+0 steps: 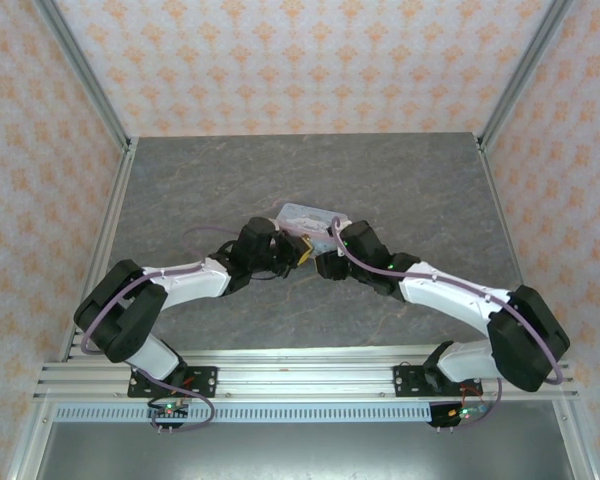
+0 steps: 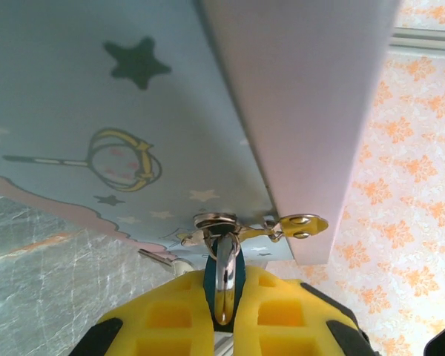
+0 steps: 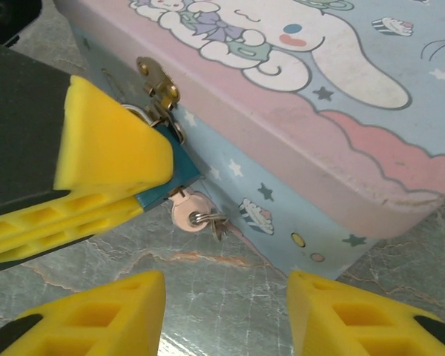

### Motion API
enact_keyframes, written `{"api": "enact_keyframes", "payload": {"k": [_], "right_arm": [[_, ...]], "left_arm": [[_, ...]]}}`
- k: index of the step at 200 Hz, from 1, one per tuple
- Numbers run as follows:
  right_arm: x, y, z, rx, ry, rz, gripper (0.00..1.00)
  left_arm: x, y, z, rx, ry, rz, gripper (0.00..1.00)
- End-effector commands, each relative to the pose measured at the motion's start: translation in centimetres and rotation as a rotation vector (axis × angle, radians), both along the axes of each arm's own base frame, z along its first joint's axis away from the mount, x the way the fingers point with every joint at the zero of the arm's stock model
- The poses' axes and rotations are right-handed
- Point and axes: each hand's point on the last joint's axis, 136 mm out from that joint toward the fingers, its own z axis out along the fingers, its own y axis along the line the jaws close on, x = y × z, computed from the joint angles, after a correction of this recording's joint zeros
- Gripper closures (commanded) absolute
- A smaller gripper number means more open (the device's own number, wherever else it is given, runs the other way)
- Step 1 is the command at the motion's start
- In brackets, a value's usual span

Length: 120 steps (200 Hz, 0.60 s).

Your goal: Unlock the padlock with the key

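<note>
Your left fingers (image 2: 163, 315) pinch the padlock (image 3: 170, 176), which hangs on the clasp (image 3: 159, 85) of the tin (image 3: 297, 148). The key (image 3: 187, 210) sits in its underside. Your right fingers (image 3: 104, 315) are spread near the key, not touching it.

I am pinching the padlock (image 3: 165, 176) in my left end effector (image 2: 222, 315): a tiny teal-blue body whose silver shackle (image 2: 224, 278) is looping up through the brassy hasp (image 3: 157, 83) on the side wall of the tin (image 3: 304, 141). In the right wrist view the key (image 3: 185, 209) is sticking out of the body's lower end toward 5 o'clock, its round pinkish head carrying a small wire ring (image 3: 208, 219) and hanging close to the tin's wall.
</note>
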Motion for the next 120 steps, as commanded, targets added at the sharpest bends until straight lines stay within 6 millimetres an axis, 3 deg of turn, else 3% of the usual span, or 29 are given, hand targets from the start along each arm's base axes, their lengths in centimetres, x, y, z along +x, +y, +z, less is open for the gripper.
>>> {"api": "enact_keyframes", "payload": {"k": [1,120], "right_arm": [[0.8,0.2,0.6,-0.048,-0.04,0.013,0.53],[0.7,1.8,-0.5,-0.147,-0.05,0.104,0.53]], "left_arm": [[0.2,-0.5,2.5,-0.024,-0.052,-0.034,1.0],[0.4,-0.8,2.6,-0.016,-0.051,-0.05,1.0]]}}
